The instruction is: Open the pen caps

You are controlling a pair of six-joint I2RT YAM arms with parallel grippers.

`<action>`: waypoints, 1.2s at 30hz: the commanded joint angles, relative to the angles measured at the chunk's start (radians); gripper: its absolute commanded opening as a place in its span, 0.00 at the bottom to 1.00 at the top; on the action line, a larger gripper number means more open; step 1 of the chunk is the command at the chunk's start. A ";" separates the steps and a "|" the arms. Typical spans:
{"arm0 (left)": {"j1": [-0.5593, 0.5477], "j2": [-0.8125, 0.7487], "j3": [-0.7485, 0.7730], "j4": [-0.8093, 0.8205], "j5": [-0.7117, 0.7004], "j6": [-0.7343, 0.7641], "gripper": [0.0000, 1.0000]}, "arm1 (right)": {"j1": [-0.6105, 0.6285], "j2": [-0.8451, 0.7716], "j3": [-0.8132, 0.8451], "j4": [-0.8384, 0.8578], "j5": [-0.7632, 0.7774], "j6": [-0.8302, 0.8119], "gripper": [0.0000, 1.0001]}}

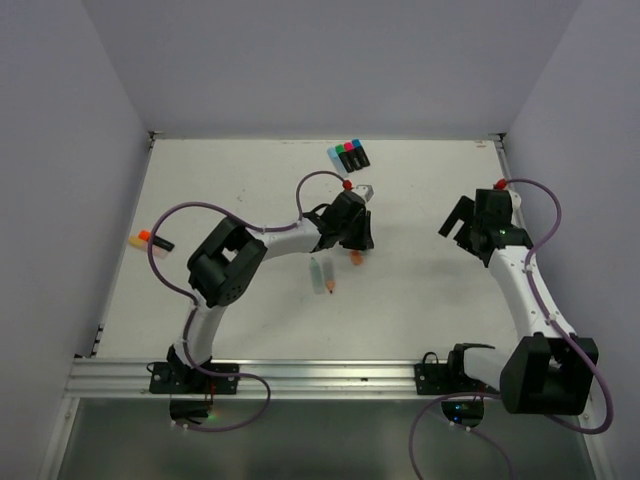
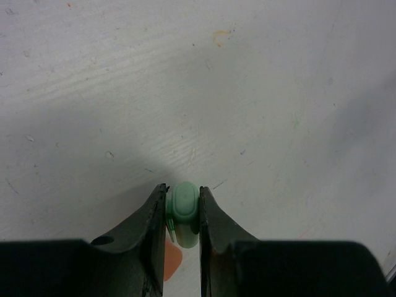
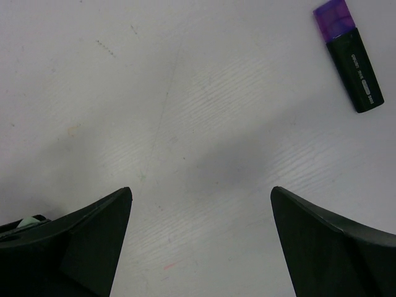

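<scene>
— Left gripper (image 2: 183, 190): what is held?
— A pale green piece (image 2: 184, 209) is clamped between its jaws; cap or barrel cannot be told.
— And the right gripper (image 3: 201, 192)?
— Spread wide, nothing held. Beyond it, a purple cap (image 3: 335, 17) is seen fitted on a black pen (image 3: 359, 77) lying on the table (image 3: 185, 93).

Only lettering in view: small white print along the black pen (image 3: 360, 77) with the purple cap (image 3: 335, 20), right wrist view. Too small to read. Nothing else legible anywhere.
</scene>
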 commanded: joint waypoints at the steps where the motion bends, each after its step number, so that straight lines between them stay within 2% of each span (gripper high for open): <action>1: -0.008 0.012 0.054 -0.028 -0.041 0.046 0.19 | -0.027 0.016 0.014 0.020 0.031 -0.026 0.99; 3: -0.008 0.022 0.065 -0.028 -0.020 0.047 0.21 | -0.038 0.037 0.020 0.021 0.013 -0.024 0.99; 10: -0.010 0.038 0.086 -0.035 -0.003 0.049 0.38 | -0.060 0.070 0.026 0.032 0.013 -0.030 0.99; 15: -0.010 0.029 0.082 -0.048 -0.026 0.052 0.46 | -0.080 0.077 0.031 0.034 0.033 -0.041 0.99; 21: -0.008 -0.023 0.105 -0.049 -0.023 0.075 0.59 | -0.178 0.142 0.047 0.052 0.013 -0.062 0.99; 28: -0.008 -0.076 0.282 -0.178 0.000 0.142 0.65 | -0.268 0.280 0.095 0.069 0.073 -0.087 0.99; 32: -0.008 -0.128 0.317 -0.212 0.014 0.159 0.66 | -0.281 0.323 0.120 0.078 0.140 -0.098 0.99; 36: -0.008 -0.163 0.307 -0.218 0.040 0.159 0.67 | -0.322 0.376 0.144 0.090 0.126 -0.098 0.99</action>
